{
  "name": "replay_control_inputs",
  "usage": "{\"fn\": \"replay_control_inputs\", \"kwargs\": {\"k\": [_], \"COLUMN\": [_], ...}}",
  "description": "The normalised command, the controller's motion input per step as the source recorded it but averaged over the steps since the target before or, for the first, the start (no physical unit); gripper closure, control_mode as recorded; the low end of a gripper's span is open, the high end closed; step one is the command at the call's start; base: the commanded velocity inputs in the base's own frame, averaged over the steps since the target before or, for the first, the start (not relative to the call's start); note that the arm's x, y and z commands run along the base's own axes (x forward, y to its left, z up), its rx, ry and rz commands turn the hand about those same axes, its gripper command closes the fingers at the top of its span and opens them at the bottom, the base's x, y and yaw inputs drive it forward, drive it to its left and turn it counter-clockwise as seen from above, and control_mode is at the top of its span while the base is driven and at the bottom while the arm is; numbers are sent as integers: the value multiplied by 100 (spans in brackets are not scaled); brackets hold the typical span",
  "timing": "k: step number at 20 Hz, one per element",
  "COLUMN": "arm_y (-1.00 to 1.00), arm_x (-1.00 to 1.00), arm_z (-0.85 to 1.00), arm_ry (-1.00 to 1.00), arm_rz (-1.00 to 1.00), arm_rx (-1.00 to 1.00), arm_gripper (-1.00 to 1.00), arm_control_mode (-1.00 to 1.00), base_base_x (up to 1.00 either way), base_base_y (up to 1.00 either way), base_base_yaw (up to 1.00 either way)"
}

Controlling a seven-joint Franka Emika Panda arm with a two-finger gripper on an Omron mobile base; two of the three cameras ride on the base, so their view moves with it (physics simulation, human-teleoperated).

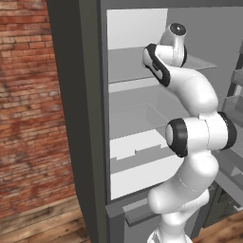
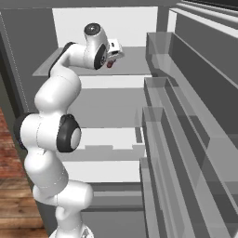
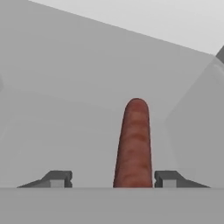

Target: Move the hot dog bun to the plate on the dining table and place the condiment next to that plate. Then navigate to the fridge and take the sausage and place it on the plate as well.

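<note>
A reddish-brown sausage (image 3: 133,144) lies on the grey upper fridge shelf (image 3: 65,109), pointing away from the hand. My gripper (image 3: 113,179) is open, with one fingertip on each side of the sausage's near end. The sausage sits closer to the right fingertip (image 3: 168,178) than to the left one. From the right base view, the gripper (image 2: 114,55) reaches over the upper shelf (image 2: 135,60), and a bit of the red sausage (image 2: 109,64) shows just under it. The bun, condiment and plate are out of view.
The fridge stands open. Its door bins (image 2: 186,116) run along the right, close to the arm. Below the upper shelf are a lower shelf (image 1: 135,116) and a drawer front (image 1: 142,175). A brick wall (image 1: 28,95) and wooden floor (image 1: 42,220) lie to the left.
</note>
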Motion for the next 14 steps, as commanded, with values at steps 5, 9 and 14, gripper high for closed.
{"fn": "replay_control_inputs", "kwargs": {"k": [5,9,14], "arm_y": [-4,-28,-19], "arm_x": [-1,-17,-34], "arm_z": [-51,-36,-16], "arm_ry": [3,4,-1], "arm_rz": [0,2,3], "arm_rx": [1,23,26], "arm_gripper": [100,100,100], "arm_control_mode": [-100,-100,-100], "base_base_x": [0,0,0], "base_base_y": [0,0,0], "base_base_yaw": [0,0,0]}}
